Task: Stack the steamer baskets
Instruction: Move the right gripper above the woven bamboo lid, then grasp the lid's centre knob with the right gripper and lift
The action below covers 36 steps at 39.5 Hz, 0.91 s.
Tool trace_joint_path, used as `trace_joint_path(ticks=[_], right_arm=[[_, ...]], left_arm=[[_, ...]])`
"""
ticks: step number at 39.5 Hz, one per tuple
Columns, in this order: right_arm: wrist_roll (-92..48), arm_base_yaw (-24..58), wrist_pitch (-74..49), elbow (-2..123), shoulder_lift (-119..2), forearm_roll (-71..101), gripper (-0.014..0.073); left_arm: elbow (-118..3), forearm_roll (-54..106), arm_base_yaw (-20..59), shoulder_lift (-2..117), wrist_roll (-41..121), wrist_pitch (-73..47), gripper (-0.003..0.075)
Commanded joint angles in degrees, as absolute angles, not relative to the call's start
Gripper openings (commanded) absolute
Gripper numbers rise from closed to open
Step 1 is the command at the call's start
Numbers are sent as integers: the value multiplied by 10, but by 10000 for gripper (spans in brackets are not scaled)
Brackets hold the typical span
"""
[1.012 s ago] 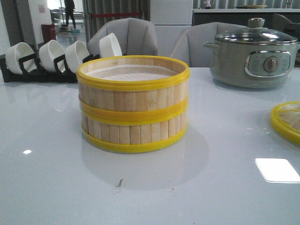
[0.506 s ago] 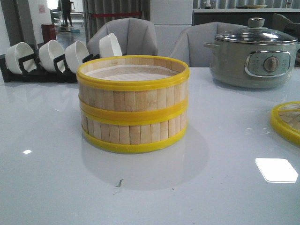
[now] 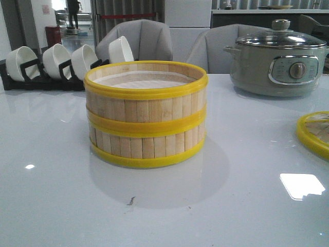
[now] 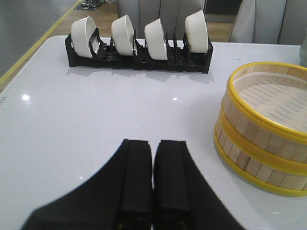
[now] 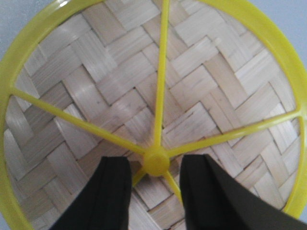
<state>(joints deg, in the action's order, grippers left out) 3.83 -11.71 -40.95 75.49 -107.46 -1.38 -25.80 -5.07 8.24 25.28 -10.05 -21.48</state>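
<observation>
the lid [image 3: 314, 133] is cut off by the front view's right edge; my right gripper [image 5: 154, 178] hides part of its weave.

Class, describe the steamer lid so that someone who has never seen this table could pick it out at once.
Start at the grey-green electric pot at the table's far right, then look nearer along the right edge. The steamer lid lies flat there, apart from the two stacked steamer baskets at the centre. Unlike their slatted walls, it is a woven bamboo disc with yellow spokes meeting at a hub.
</observation>
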Motion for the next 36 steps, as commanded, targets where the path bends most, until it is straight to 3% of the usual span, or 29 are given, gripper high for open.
trace_joint_path(ticks=[1, 29, 33, 36], right_arm=[[34, -121, -382, 775, -1049, -20, 361], [34, -121, -365, 775, -1074, -16, 361], [34, -121, -368, 775, -1074, -16, 309], [34, -121, -371, 775, -1074, -16, 217]], left_arm=[[-276, -51, 84, 254, -105, -164, 85], [-276, -51, 84, 254, -105, -164, 85], [-276, -51, 84, 254, -105, -164, 85], [-276, -51, 84, 254, -105, -164, 85]])
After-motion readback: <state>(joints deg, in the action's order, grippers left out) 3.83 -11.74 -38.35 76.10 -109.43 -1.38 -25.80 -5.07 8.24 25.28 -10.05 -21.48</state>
